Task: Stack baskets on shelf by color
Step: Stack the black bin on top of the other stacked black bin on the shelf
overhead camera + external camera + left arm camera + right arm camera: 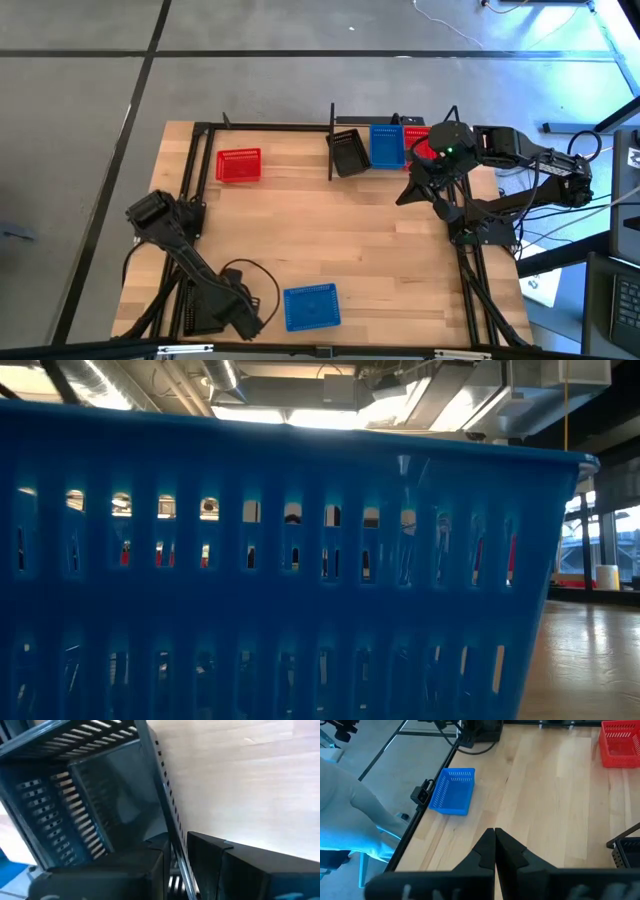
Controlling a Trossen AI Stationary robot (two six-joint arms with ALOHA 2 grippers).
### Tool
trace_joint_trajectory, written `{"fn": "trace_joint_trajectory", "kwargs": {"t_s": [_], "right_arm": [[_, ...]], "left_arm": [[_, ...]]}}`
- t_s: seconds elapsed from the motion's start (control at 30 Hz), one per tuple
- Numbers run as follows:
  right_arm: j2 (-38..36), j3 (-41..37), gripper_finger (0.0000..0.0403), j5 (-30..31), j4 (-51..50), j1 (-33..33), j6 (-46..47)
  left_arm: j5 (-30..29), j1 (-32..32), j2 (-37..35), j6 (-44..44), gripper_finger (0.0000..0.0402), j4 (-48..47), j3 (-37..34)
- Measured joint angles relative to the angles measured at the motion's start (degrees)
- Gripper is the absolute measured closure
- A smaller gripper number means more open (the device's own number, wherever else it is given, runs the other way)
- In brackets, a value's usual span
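Observation:
My left gripper (245,318) is at the table's near left, part open at a black basket (100,795) next to a blue basket (311,306) that stands on its bottom by the near edge. That blue basket (300,590) fills the low view. My right gripper (408,193) (494,832) hovers shut and empty over the far right, beside a red basket (420,140). A blue basket (387,145), a tilted black basket (348,152) and another red basket (238,165) sit along the shelf's far rail (270,127). My left gripper straddles the rim of one side wall (172,827) of the black basket, not yet shut on it. One finger (150,860) is inside the basket and the other (210,850) outside. The fingers lie across the wall. Whether the basket rests on the table I cannot tell.
A black upright post (331,140) stands between the left red basket and the tilted black one. Black frame rails run along the table's left and right sides. Bare wood (330,230) lies across the table's middle. A cable loop (250,275) lies near my left arm.

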Motion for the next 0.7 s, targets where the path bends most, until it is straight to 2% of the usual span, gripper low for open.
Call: {"fn": "trace_joint_trajectory", "kwargs": {"t_s": [0.17, 0.3, 0.37, 0.5, 0.7], "right_arm": [[0.0, 0.0, 0.0402, 0.02, 0.0, 0.0, -0.01], [0.0, 0.0, 0.0402, 0.02, 0.0, 0.01, 0.0], [0.0, 0.0, 0.0402, 0.02, 0.0, 0.0, 0.0], [0.0, 0.0, 0.0402, 0.02, 0.0, 0.01, -0.04], [0.0, 0.0, 0.0402, 0.04, 0.0, 0.01, -0.41]], "left_arm": [[-3.35, 0.61, 1.96, 6.67, 0.0356, 0.98, 0.0], [-5.17, 2.91, 1.8, 16.96, 0.0395, 0.96, 0.0], [-9.38, 4.23, 0.64, 24.59, 0.0398, 0.64, -0.02], [-14.11, 8.59, -2.0, 48.73, 0.0401, 0.23, 0.0], [-17.24, 17.01, -3.94, 95.48, 0.0401, -0.12, -0.01]]}}
